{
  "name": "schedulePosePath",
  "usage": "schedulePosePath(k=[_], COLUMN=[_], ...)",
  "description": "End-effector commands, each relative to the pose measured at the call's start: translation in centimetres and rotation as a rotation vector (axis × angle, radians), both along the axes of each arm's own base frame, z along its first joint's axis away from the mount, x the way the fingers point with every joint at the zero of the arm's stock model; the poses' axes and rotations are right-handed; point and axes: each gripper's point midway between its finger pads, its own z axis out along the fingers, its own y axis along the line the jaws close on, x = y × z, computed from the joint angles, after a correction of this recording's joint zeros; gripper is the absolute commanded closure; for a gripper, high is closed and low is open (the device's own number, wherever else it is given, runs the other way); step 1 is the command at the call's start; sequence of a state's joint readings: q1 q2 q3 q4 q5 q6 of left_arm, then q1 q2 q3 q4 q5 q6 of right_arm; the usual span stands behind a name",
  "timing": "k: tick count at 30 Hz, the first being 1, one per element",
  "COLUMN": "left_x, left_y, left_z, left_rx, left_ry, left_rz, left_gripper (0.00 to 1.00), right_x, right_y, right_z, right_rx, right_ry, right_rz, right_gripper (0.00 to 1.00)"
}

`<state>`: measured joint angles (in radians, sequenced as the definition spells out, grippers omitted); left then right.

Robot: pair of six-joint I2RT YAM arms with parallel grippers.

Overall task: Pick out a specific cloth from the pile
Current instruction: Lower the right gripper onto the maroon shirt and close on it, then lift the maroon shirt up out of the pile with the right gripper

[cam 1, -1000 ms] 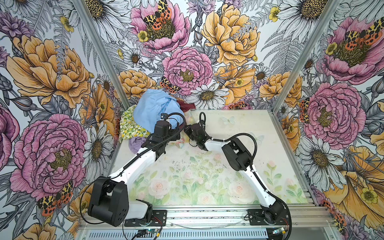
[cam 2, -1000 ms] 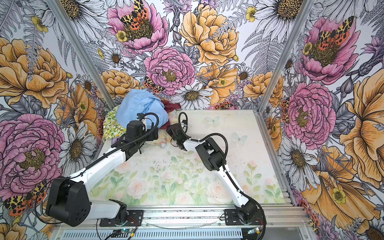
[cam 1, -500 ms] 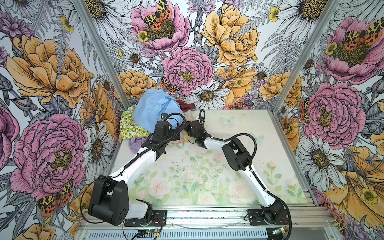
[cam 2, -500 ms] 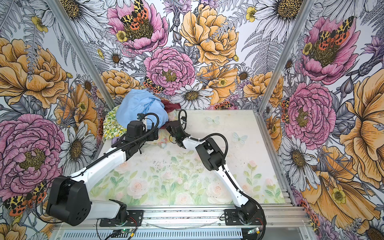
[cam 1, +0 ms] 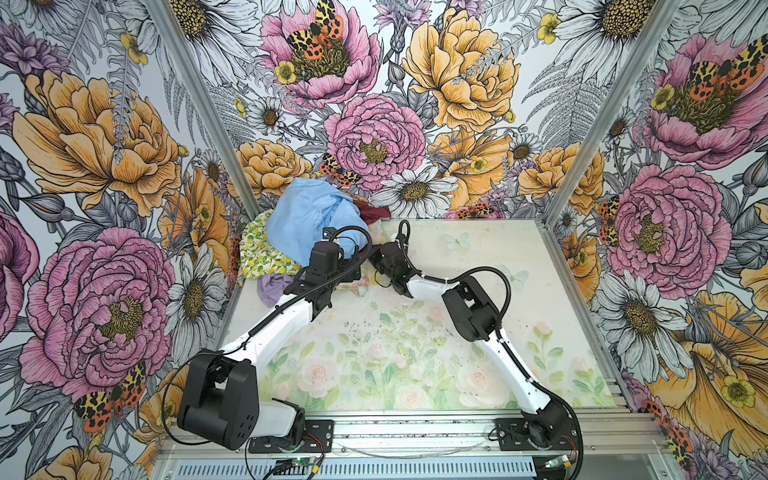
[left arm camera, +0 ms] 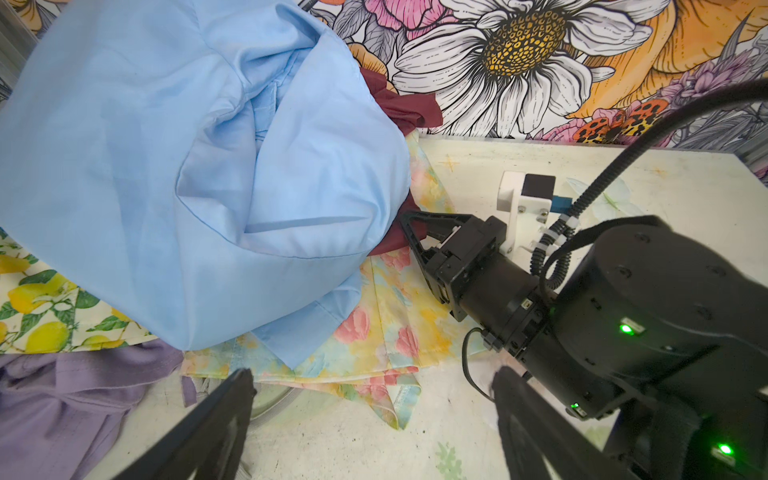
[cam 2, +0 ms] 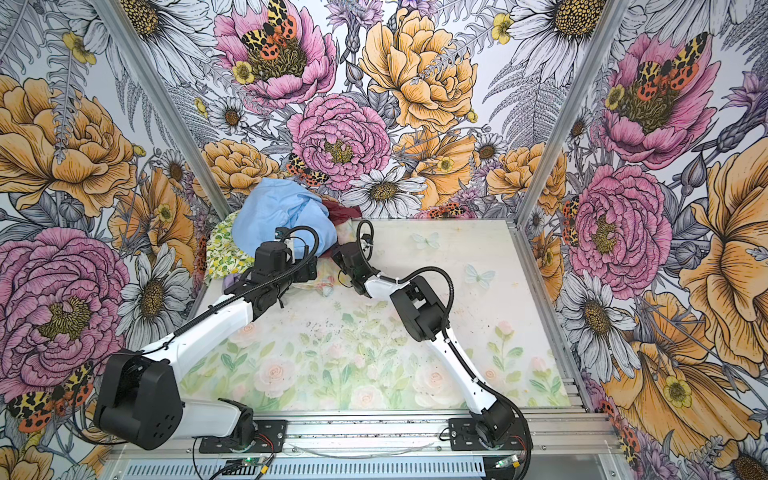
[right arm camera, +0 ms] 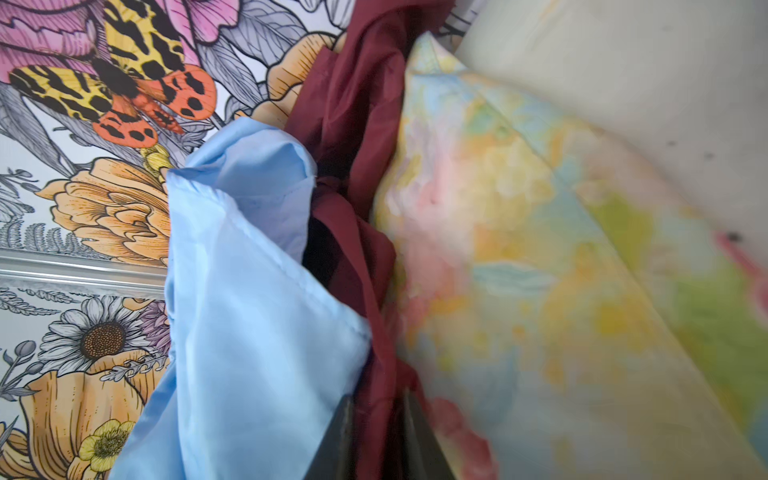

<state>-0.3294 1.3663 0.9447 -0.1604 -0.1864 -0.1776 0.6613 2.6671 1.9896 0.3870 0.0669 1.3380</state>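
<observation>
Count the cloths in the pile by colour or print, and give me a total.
light blue garment: 1
maroon garment: 1
lemon-print cloth: 1
lavender cloth: 1
pastel floral cloth: 1
Total: 5
</observation>
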Motion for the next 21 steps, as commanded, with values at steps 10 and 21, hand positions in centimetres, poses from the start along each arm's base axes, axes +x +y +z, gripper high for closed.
schedulePosePath(k=[10,21], left_x=[0.7,0.6], left_y=[0.3,2.6], left_z=[1.0,2.2], left_rx=[-0.008,0.023], left_ry=[-0.026,-0.066], left_rz=[0.017,0.106], left_gripper=[0.09,0.09], right_x=[0.2,-1.0], right_y=[-1.5,-2.1], right_z=[4.3,18.5], right_rx=[0.002,-0.032], right_ry=[-0.098,-0.353], right_rz=[-0.034,-0.002], right_gripper=[1.00,1.00])
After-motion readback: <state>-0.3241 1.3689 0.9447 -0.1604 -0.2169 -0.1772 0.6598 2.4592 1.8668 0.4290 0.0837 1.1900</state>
